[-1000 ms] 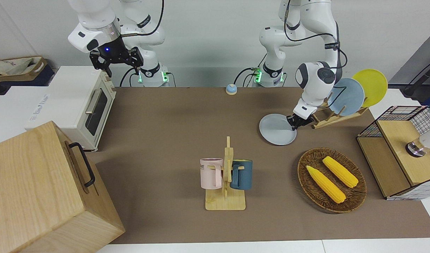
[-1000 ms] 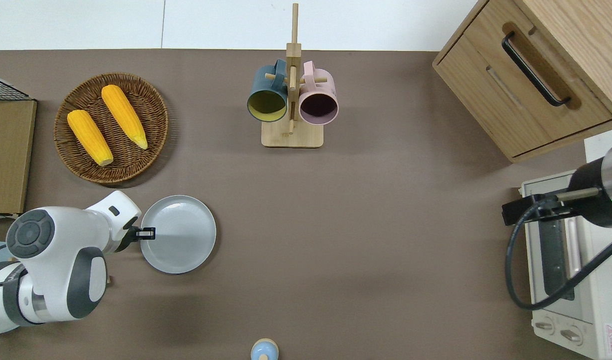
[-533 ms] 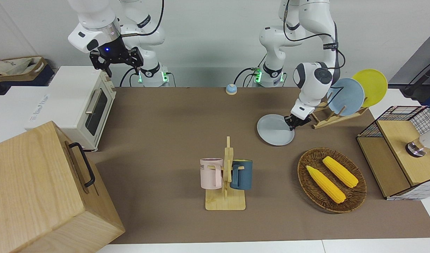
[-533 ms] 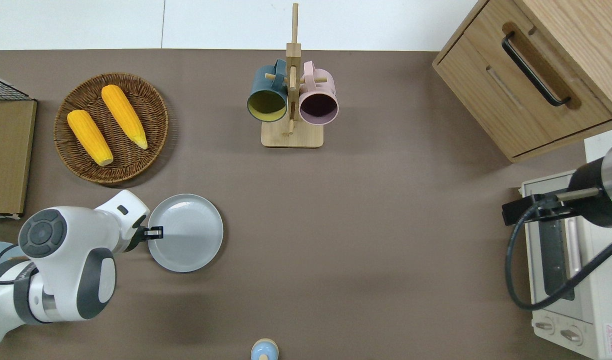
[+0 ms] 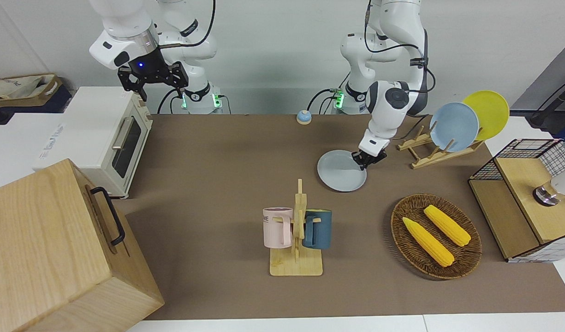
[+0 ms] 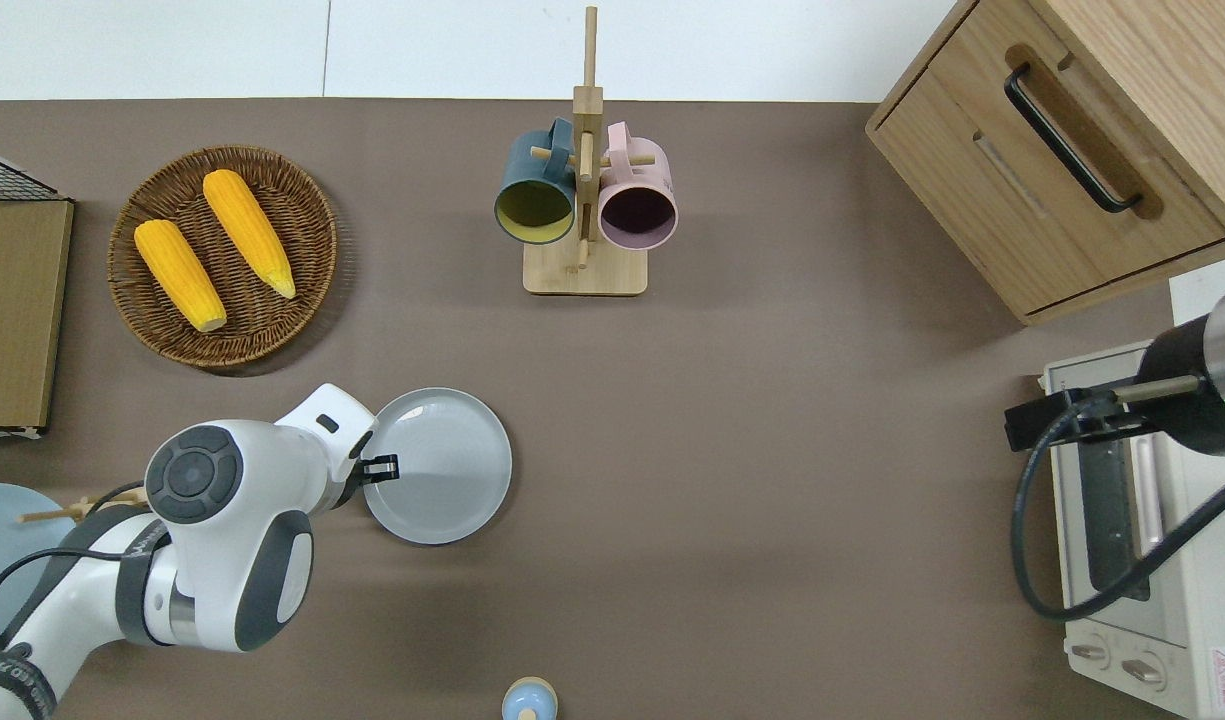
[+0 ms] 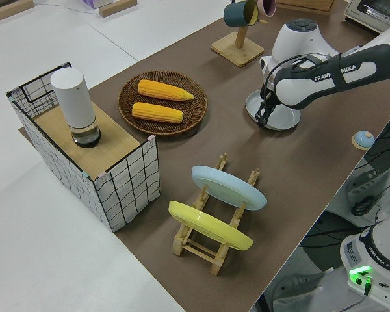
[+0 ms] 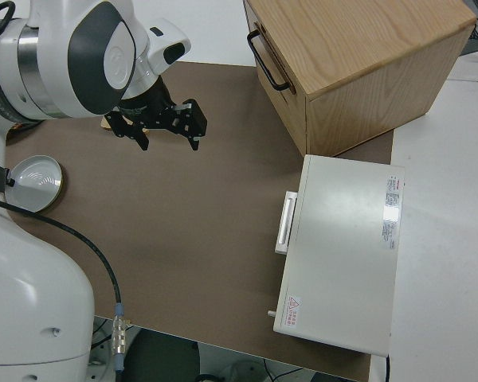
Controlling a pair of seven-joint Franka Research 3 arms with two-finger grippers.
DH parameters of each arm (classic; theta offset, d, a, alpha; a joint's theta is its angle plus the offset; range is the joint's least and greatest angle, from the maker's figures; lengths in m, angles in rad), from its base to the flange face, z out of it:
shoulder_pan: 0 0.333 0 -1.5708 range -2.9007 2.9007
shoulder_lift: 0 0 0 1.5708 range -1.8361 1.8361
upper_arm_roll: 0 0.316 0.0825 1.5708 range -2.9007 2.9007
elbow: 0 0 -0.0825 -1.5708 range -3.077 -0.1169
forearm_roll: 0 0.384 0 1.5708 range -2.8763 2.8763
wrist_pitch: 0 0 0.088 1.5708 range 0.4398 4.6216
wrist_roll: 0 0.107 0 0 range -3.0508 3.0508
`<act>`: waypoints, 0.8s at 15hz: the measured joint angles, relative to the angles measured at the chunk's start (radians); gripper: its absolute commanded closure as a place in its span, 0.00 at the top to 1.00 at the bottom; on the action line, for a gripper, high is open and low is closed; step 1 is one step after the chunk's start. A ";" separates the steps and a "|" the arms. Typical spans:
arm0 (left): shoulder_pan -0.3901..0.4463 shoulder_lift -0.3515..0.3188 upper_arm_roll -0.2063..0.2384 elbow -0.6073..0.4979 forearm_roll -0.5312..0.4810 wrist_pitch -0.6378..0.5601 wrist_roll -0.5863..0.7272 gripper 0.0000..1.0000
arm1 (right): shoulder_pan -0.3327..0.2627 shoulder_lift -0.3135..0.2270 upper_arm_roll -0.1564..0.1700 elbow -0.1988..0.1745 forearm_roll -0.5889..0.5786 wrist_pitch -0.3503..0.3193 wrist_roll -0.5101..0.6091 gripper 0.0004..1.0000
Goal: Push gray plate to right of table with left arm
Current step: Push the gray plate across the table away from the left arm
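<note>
The gray plate [image 5: 340, 177] lies flat on the brown table [image 5: 217, 157], nearer to the robots than the wicker basket; it also shows in the overhead view [image 6: 447, 470] and the left side view [image 7: 283, 118]. My left gripper [image 5: 363, 161] is low at the plate's rim on the side toward the left arm's end of the table, touching it, with its fingers together [image 6: 382, 466]. My right gripper [image 5: 154, 85] is parked, with its fingers open.
A mug rack [image 6: 584, 200] with two mugs stands farther from the robots than the plate. A wicker basket [image 6: 302, 215] holds two corn cobs. A dish rack [image 5: 430, 154] holds a bluer plate and a yellow plate. A bell [image 5: 303, 116], a toaster oven [image 5: 102, 138] and a wooden cabinet [image 5: 56, 249] are also on the table.
My left gripper has slid the gray plate across the table toward the right arm's end, away from the dish rack. The right arm has not moved.
</note>
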 measured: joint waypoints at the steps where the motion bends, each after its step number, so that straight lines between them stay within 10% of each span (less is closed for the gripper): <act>1: -0.019 0.000 0.000 0.000 -0.016 0.000 -0.014 0.00 | 0.000 0.000 0.000 0.000 0.000 0.000 0.000 0.98; 12: -0.265 0.034 -0.001 0.020 -0.073 0.040 -0.304 0.00 | 0.000 0.000 0.000 0.000 0.000 0.000 0.000 0.98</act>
